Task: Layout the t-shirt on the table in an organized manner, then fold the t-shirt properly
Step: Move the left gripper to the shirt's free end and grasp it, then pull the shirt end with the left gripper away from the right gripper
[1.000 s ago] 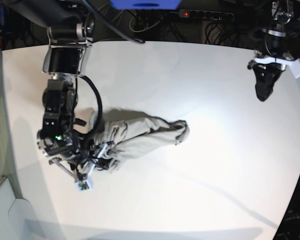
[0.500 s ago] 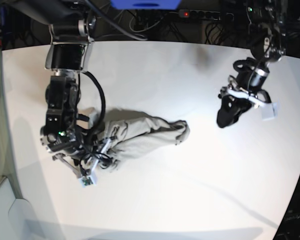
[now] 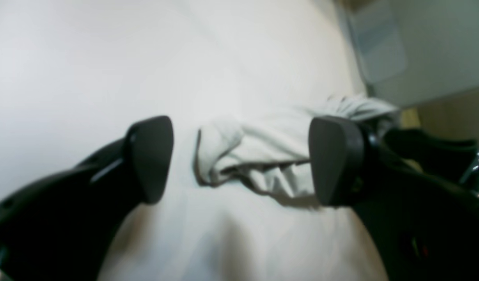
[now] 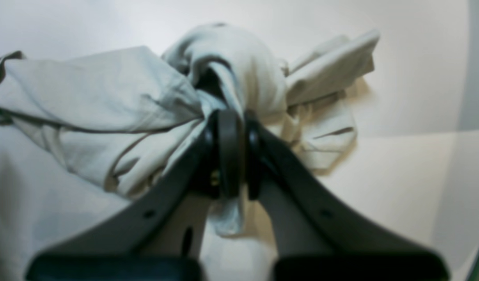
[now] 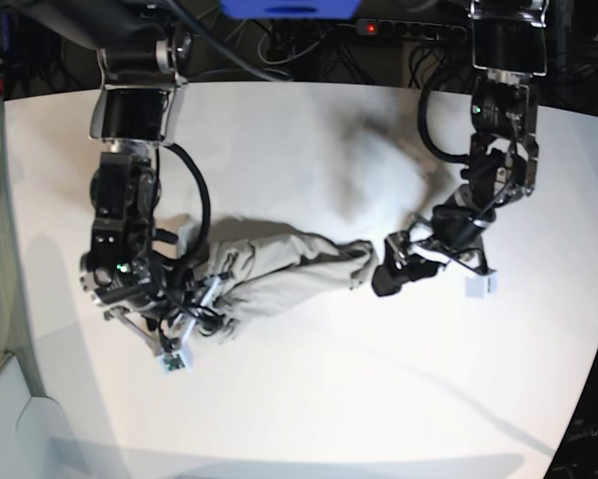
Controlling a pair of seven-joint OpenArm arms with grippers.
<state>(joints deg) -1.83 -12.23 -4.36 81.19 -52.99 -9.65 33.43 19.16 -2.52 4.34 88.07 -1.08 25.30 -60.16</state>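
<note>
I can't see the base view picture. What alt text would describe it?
A crumpled t-shirt lies bunched on a white table. The right gripper is clamped on one end, while the left gripper, jaws open, hovers by the other end.

the light is bright and comes from above, so the white bench (image 5: 299, 130) glares strongly in its middle in the base view and goes greyer at the edges. soft shadows lie under both arms. the base view bends at its borders like a fisheye. both wrist views are soft and blurred; the t-shirt (image 4: 107, 101) folds are a bit clearer than the near dark end effector fingers (image 3: 149, 156).
</note>
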